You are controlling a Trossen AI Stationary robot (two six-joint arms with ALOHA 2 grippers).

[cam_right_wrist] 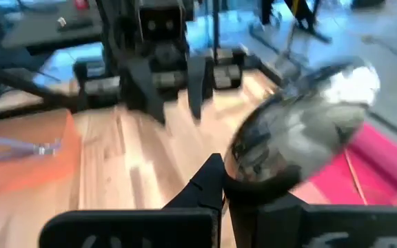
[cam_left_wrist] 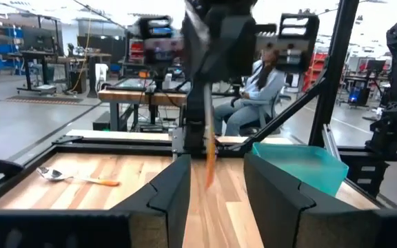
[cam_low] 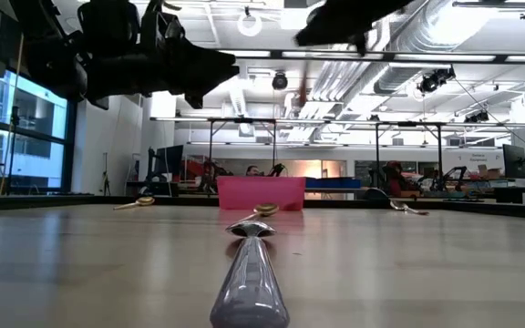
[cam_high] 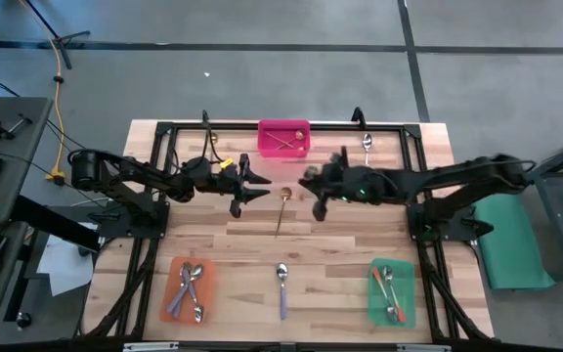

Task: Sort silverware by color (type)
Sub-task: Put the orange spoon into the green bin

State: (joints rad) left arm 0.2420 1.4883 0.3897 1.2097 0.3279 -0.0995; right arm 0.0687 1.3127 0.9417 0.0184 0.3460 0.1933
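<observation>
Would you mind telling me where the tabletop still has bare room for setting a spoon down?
Bare wood lies between the orange tray and the lone purple-handled spoon, and between that spoon and the green tray. The middle is crowded: both grippers hang beside the gold spoon, below the pink tray.

The spoon (cam_right_wrist: 302,124) in the right gripper (cam_right_wrist: 224,184) shows only a blurred bowl in the right wrist view; its handle is hidden between the fingers (cam_right_wrist: 202,182). In the low view the nearest spoon (cam_low: 250,273) is cut off by the bottom edge. The gold spoons (cam_high: 285,143) in the pink tray (cam_high: 283,128) are too small to count.
</observation>
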